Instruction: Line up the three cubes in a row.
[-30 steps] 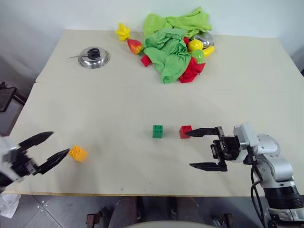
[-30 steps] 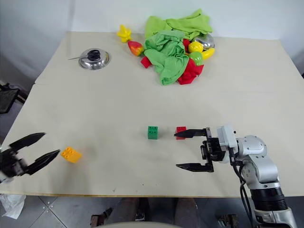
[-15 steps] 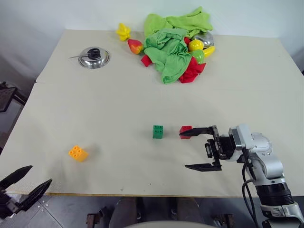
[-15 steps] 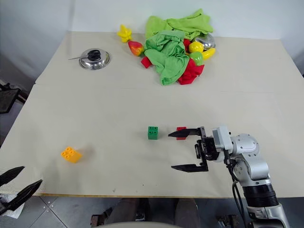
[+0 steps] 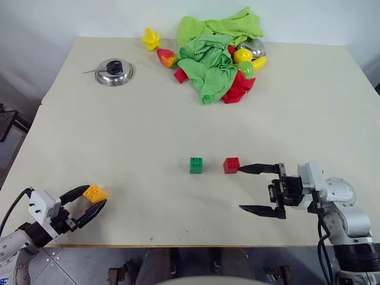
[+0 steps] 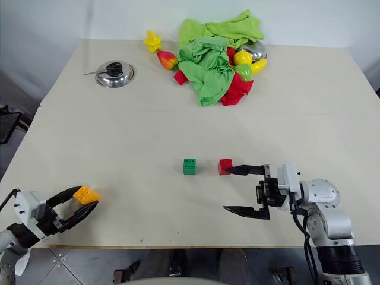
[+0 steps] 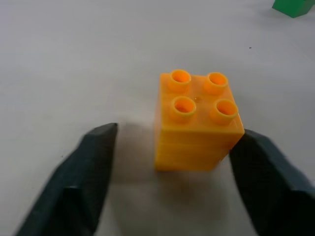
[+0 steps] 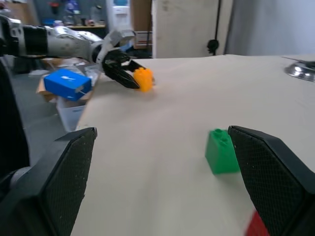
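Left wrist view: left pincer (image 7: 172, 162) half-open around orange-yellow cube (image 7: 197, 123), one finger touching.

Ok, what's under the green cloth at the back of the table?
Poking out from the green cloth: red cloth, yellow and green toy fruit, a metal bowl's rim. Anything deeper is covered.

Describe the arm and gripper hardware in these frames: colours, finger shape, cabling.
The right gripper has two long, thin black fingers tapering to points, on a black block mount. Behind it sit a white housing and rounded silver-grey arm segments, with a black cable looping beside the forearm. The left gripper has the same black pointed fingers, a white wrist housing and a black cable trailing off it.
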Available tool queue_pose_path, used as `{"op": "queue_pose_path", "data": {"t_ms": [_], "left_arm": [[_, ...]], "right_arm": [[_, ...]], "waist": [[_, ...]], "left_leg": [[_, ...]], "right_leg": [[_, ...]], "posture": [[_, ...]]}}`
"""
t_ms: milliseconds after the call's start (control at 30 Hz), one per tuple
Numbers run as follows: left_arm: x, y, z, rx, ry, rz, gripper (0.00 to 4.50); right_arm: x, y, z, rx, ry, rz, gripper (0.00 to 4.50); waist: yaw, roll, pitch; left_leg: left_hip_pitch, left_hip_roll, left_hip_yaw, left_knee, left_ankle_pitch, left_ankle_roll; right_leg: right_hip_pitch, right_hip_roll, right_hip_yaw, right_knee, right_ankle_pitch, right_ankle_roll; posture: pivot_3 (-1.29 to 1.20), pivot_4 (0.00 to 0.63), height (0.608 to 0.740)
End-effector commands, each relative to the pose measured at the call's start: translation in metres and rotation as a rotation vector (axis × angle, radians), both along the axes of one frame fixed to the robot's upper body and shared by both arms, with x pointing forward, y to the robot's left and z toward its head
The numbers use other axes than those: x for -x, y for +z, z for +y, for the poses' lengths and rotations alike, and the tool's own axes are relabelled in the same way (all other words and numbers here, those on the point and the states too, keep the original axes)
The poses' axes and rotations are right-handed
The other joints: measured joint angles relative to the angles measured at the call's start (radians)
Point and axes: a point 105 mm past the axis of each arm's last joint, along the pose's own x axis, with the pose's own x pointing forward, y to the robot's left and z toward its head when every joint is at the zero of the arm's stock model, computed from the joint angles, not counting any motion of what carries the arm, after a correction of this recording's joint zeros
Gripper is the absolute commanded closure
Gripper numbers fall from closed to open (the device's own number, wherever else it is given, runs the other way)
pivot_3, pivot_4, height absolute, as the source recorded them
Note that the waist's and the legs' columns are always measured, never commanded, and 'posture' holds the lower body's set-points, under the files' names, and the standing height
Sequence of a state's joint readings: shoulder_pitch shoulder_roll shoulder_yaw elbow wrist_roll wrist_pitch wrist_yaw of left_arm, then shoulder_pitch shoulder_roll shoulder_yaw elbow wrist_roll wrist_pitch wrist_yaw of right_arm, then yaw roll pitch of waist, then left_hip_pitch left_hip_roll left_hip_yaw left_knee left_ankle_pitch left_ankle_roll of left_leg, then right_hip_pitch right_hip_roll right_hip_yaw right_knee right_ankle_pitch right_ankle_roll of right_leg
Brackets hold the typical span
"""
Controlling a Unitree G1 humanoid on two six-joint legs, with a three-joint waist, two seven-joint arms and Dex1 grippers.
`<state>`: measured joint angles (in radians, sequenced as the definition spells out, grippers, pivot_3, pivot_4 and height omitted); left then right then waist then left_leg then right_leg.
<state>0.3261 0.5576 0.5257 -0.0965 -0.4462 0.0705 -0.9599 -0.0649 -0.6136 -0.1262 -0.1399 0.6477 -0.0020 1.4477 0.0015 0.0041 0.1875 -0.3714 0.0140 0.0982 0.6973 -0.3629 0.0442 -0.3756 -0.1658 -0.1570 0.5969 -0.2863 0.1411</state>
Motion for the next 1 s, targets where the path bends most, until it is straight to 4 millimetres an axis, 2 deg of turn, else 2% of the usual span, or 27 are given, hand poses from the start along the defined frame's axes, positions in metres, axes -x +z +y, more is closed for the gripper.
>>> {"op": "queue_pose_path", "data": {"t_ms": [33,100,133,267,333,600,767,1000], "left_arm": [[-0.002,0.004,-0.005,0.010,-0.049,-0.006,2.22],[-0.010,0.010,-0.012,0.001,-0.115,-0.032,2.84],[-0.014,0.015,-0.021,0.009,-0.192,-0.038,3.00],[-0.040,0.035,-0.059,-0.053,-0.493,-0.052,2.99],[-0.061,0.041,-0.073,-0.092,-0.594,-0.061,2.99],[-0.123,0.046,-0.110,-0.186,-0.819,-0.049,2.99],[-0.134,0.035,-0.120,-0.233,-0.904,0.006,2.99],[-0.135,0.032,-0.127,-0.256,-0.977,0.006,2.99]], "right_arm": [[0.000,0.005,-0.011,-0.008,-0.059,-0.039,0.00],[0.000,0.003,-0.016,-0.011,-0.095,-0.042,0.00],[0.000,0.002,-0.019,-0.013,-0.113,-0.044,0.00],[0.003,0.000,-0.030,-0.029,-0.183,-0.048,0.00],[0.005,-0.003,-0.037,-0.023,-0.207,-0.051,0.00],[0.017,-0.012,-0.053,-0.009,-0.273,-0.067,0.00],[0.022,-0.015,-0.058,-0.010,-0.313,-0.079,0.00],[0.026,-0.017,-0.060,-0.004,-0.338,-0.076,0.00]], "waist": [[-0.001,0.000,0.000],[0.000,0.000,0.000],[0.000,0.000,0.000],[0.019,0.001,0.000],[0.021,0.003,-0.001],[0.021,0.003,-0.001],[0.012,0.003,-0.001],[0.010,0.002,-0.001]], "left_leg": [[0.000,0.000,0.000,0.000,0.000,0.000],[0.000,0.000,0.000,0.000,0.000,0.000],[0.000,0.000,0.000,0.000,0.000,0.000],[0.000,-0.001,0.000,0.001,0.001,0.001],[0.000,-0.001,0.001,0.001,0.001,0.001],[0.001,-0.005,0.006,0.001,0.001,0.001],[0.001,-0.004,0.007,0.001,0.001,0.001],[0.001,-0.003,0.006,0.001,0.001,0.001]], "right_leg": [[0.000,0.000,0.000,0.000,0.000,0.000],[0.000,0.000,0.000,0.000,0.000,0.000],[0.000,0.000,0.000,0.000,0.000,0.000],[0.000,0.000,0.000,0.002,0.000,0.000],[0.000,0.000,0.001,0.003,0.000,0.000],[-0.001,0.004,0.001,0.002,0.000,0.000],[-0.001,0.005,0.001,0.001,0.000,0.001],[-0.001,0.005,0.001,0.001,0.000,0.001]], "posture": [[0.00,0.150,0.740],[0.00,0.150,0.740],[0.00,0.150,0.740],[0.00,0.150,0.740],[0.00,0.150,0.740],[0.00,0.150,0.740],[0.00,0.150,0.740],[0.00,0.150,0.740]]}}
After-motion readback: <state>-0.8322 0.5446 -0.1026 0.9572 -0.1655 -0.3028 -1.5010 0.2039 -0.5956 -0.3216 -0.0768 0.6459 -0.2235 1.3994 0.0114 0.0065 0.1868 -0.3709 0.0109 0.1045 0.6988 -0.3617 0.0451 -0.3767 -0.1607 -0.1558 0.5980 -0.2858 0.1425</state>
